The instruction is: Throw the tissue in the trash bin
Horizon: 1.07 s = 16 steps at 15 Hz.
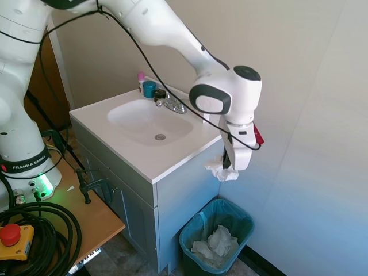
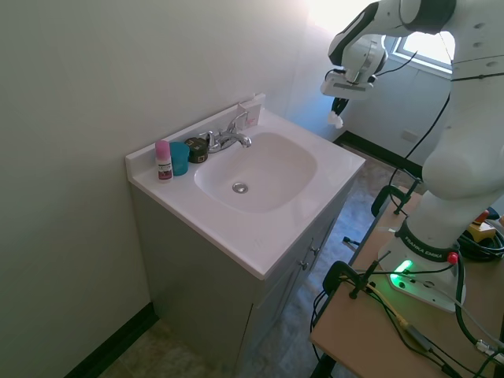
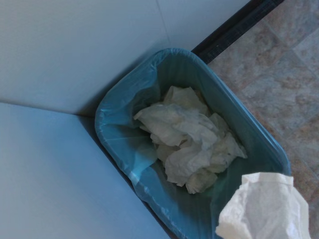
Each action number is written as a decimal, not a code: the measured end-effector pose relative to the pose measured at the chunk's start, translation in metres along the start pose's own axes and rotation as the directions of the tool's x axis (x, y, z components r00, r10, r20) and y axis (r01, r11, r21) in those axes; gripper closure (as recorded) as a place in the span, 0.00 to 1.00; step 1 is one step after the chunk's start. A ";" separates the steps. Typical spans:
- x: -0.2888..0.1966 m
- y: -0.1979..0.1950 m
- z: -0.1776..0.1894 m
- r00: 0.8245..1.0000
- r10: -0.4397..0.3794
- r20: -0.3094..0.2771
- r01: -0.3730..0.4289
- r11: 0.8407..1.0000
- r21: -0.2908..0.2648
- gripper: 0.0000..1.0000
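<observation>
The gripper (image 1: 231,163) hangs pointing down just past the side edge of the white vanity top (image 1: 172,158), its fingers pinched shut on the tissue (image 1: 221,171). The tissue is a small crumpled white wad with ragged, wrinkled edges, dangling from the fingertips and drooping a little to one side; in the second exterior view it shows only as a small pale scrap (image 2: 337,120) under the gripper (image 2: 339,109). In the wrist view the tissue (image 3: 264,206) looms close and slightly blurred, its folds soft and creased.

Well below the gripper, on the floor, stands the trash bin (image 1: 195,227), a dark rectangular bin lined with a teal-blue bag, wedged between the grey cabinet (image 1: 172,207) and the wall. From the wrist view the bin's opening (image 3: 119,114) lies below the gripper, and a heap of white crumpled paper wads (image 3: 187,139) rests inside it. The held tissue is clear of the bin, up in the air above its rim, beside the cabinet's side panel
</observation>
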State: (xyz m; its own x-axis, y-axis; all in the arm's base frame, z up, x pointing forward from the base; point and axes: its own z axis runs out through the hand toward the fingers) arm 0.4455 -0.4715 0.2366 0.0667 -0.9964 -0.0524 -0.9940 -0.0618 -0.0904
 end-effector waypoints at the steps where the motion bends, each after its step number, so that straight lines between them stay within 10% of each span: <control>1: 0.000 -0.007 0.000 1.000 -0.009 0.004 0.009 1.000 0.002 0.00; 11: -0.025 -0.034 -0.003 0.994 -0.099 0.042 0.099 0.995 -0.003 0.00; 16: -0.043 -0.024 -0.067 0.993 -0.121 0.007 0.121 0.991 0.054 0.00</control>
